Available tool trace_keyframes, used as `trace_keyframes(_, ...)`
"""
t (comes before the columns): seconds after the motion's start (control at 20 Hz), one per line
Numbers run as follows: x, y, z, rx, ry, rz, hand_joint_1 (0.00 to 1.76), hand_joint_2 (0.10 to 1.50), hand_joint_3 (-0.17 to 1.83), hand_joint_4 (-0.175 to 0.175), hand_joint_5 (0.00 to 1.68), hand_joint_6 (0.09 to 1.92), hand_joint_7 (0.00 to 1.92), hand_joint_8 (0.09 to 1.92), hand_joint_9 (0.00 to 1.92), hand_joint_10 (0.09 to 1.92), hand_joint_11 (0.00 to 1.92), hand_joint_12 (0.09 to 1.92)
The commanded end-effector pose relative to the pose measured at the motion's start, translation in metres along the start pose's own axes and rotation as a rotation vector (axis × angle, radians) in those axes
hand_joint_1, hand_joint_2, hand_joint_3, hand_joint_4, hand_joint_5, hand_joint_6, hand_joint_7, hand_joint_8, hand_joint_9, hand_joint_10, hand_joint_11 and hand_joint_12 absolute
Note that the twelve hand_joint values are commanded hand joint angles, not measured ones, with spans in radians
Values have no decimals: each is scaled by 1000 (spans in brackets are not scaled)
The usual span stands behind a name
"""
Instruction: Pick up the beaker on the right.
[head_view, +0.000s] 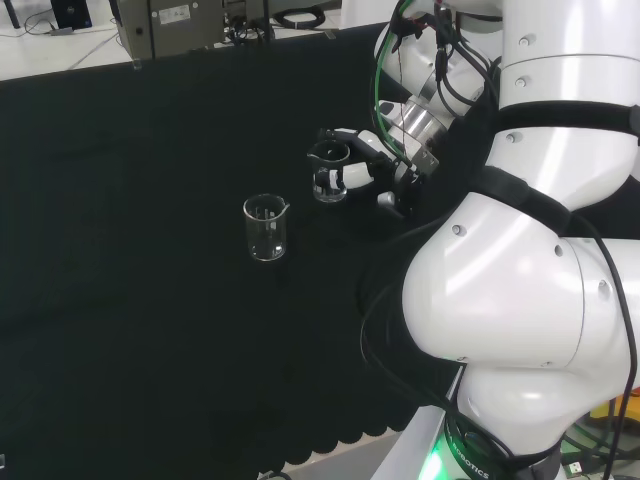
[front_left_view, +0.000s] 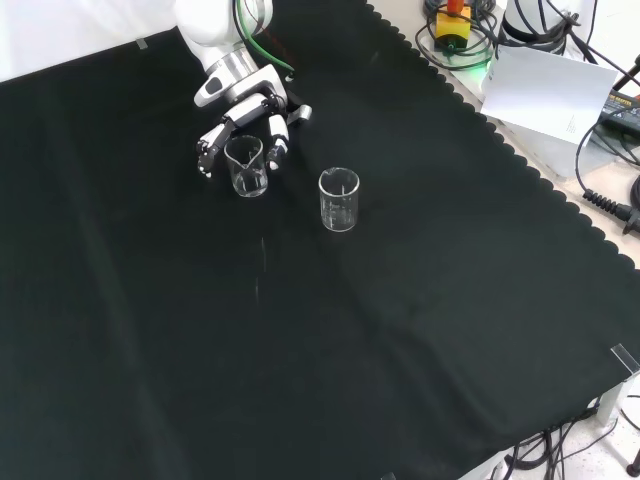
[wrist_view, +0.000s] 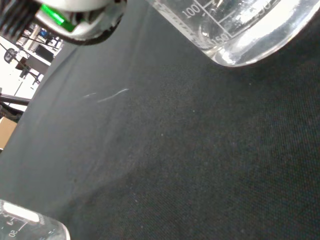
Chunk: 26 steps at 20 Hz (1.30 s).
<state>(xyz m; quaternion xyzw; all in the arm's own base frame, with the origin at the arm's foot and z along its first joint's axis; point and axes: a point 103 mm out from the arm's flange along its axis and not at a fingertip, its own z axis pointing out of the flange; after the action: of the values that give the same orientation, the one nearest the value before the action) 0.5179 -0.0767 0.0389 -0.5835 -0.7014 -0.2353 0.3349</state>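
Two clear glass beakers stand upright on the black cloth. In the head view the right beaker (head_view: 329, 173) is at my hand (head_view: 378, 165); the left beaker (head_view: 265, 228) stands alone, nearer the camera. In the front view my hand (front_left_view: 247, 112) comes in from the top and its fingers (front_left_view: 276, 138) reach down on both sides of the near beaker (front_left_view: 246, 166), a little spread and not closed on it. The other beaker (front_left_view: 339, 199) stands to its right. In the wrist view the near beaker's base (wrist_view: 235, 42) is close and large, and the other beaker's base (wrist_view: 27, 225) is at a corner.
The arm's white links (head_view: 540, 230) take up the right of the head view. The cloth's scalloped edge (front_left_view: 500, 130) runs along the right in the front view, with cables and a white sheet (front_left_view: 550, 90) beyond it. Bare black cloth lies around both beakers.
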Motion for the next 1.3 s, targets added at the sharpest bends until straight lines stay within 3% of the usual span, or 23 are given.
trace_keyframes(0.05, 1, 0, 1, -4, -6, -1, 881, 546, 560, -12, 373, 87, 231, 647, 353, 604, 13, 1380)
trace_keyframes(0.4, -2, 1, 3, -36, 12, 29, 932, 551, 562, -9, 536, 115, 344, 678, 445, 592, 47, 1352)
trace_keyframes(0.55, 0, 4, 6, -35, 14, 28, 962, 567, 568, -9, 485, 574, 398, 693, 505, 541, 69, 1345)
trace_keyframes(0.65, 1, 6, 8, -42, 22, 30, 979, 571, 582, -10, 448, 788, 417, 714, 531, 543, 89, 1346)
trace_keyframes(0.9, 8, 13, 7, -73, 31, 26, 1041, 587, 608, -12, 461, 922, 442, 737, 582, 557, 196, 1326)
trace_keyframes(0.95, 11, 14, 7, -84, 35, 27, 1058, 599, 617, -13, 495, 938, 464, 739, 609, 559, 242, 1310)
trace_keyframes(1.05, 15, 15, 3, -125, 15, 37, 1108, 725, 537, -41, 792, 928, 638, 737, 801, 531, 572, 1181)
trace_keyframes(1.15, 16, 15, -2, -165, -9, 65, 1163, 833, 387, -126, 1058, 802, 924, 682, 1054, 444, 1020, 940)
trace_keyframes(1.25, 16, 12, -7, -189, -42, 83, 1235, 889, 245, -18, 1201, 661, 1161, 578, 1270, 292, 1255, 768)
trace_keyframes(1.3, 15, 10, -8, -203, -50, 86, 1255, 890, 215, 18, 1247, 589, 1257, 480, 1354, 225, 1311, 719)
